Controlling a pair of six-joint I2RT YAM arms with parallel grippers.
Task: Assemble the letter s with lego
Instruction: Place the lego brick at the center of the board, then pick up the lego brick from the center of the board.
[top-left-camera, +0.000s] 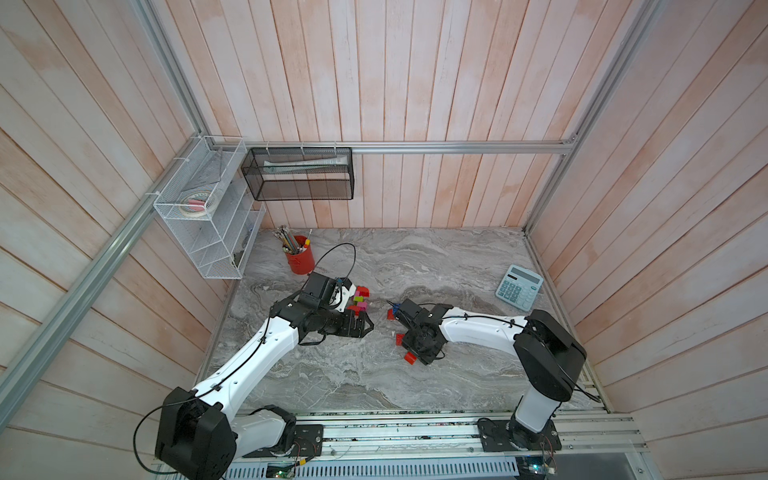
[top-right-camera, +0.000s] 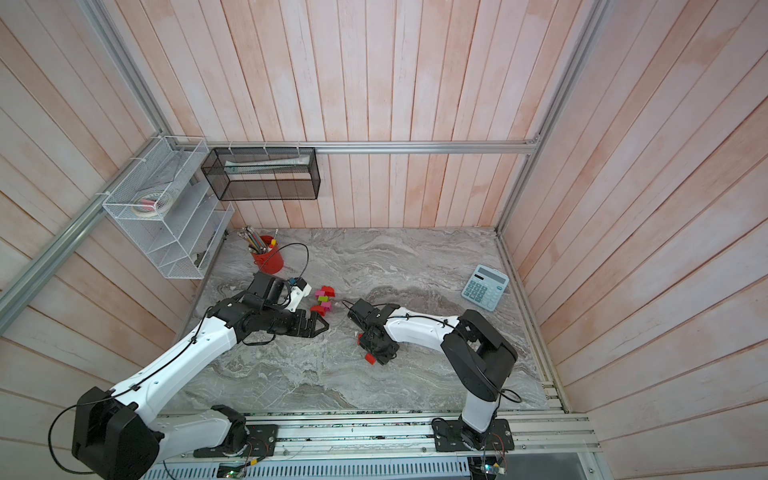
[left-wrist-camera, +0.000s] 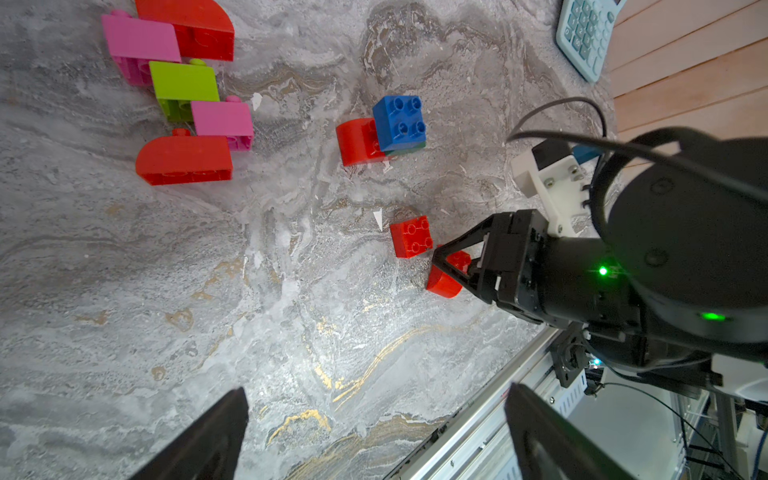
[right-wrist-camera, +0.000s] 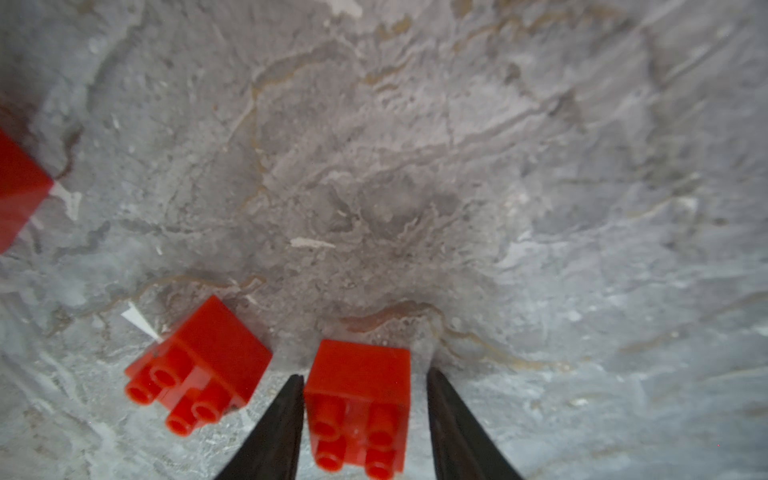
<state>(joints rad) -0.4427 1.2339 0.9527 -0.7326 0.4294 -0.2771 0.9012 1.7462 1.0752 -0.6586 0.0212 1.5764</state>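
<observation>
Right gripper (right-wrist-camera: 363, 374) straddles a red brick (right-wrist-camera: 357, 399), jaws slightly apart, a gap showing on one side.
Just beside lies a second red brick (right-wrist-camera: 199, 365), with open marble (right-wrist-camera: 415, 166) beyond. Left gripper (left-wrist-camera: 378, 388) gapes wide over the middle of the table.

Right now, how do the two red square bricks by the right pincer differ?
The straddled brick sits between the fingers of the right pincer; the neighbour brick lies outside them. The straddled brick lines up with the fingers; the neighbour brick is turned at an angle. Both are red, square, with four studs.
</observation>
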